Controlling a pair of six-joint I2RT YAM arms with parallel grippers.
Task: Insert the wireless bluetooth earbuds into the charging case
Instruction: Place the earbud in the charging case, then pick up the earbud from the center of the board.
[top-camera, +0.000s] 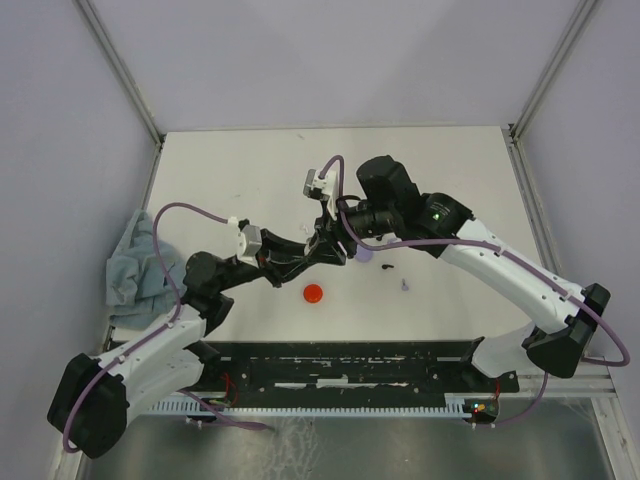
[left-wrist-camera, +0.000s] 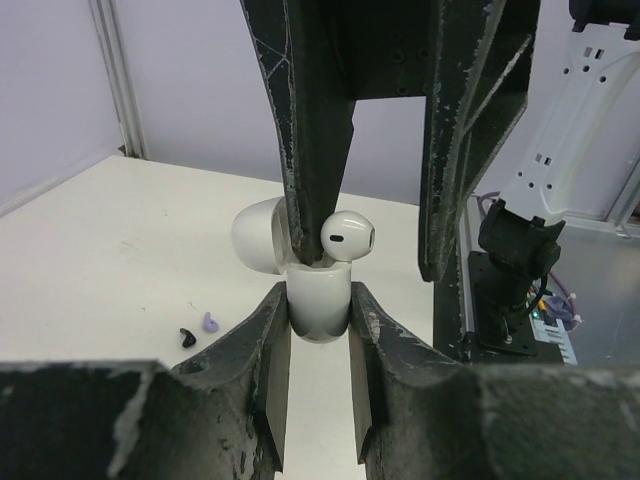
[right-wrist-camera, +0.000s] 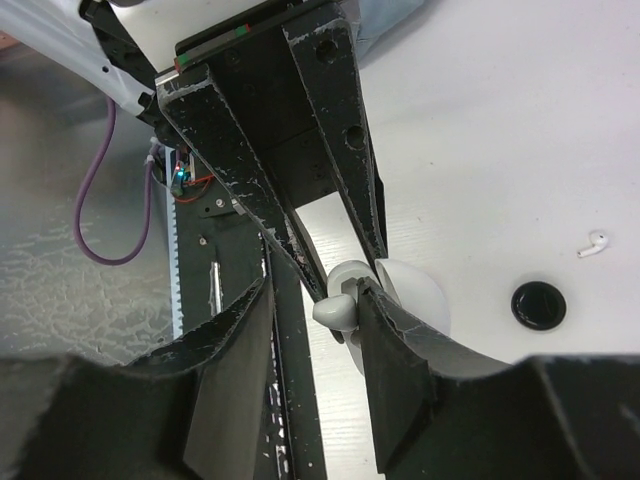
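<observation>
My left gripper (left-wrist-camera: 320, 295) is shut on a white charging case (left-wrist-camera: 318, 312) and holds it upright with its lid (left-wrist-camera: 255, 232) swung open. A white earbud (left-wrist-camera: 347, 235) sits at the case's mouth, its stem down in the case. My right gripper (right-wrist-camera: 312, 300) is open over it; one finger (right-wrist-camera: 392, 350) touches the earbud (right-wrist-camera: 335, 310) and the other stands apart. In the top view both grippers (top-camera: 338, 243) meet at the table's middle. A black earbud (left-wrist-camera: 187, 337) and a lavender earbud (left-wrist-camera: 210, 321) lie on the table.
A red disc case (top-camera: 314, 293) lies near the front. A lavender disc case (top-camera: 365, 254) sits by the grippers. A black disc case (right-wrist-camera: 538, 305) and another white earbud (right-wrist-camera: 597, 243) lie on the table. A grey-blue cloth (top-camera: 135, 265) is bunched at the left edge.
</observation>
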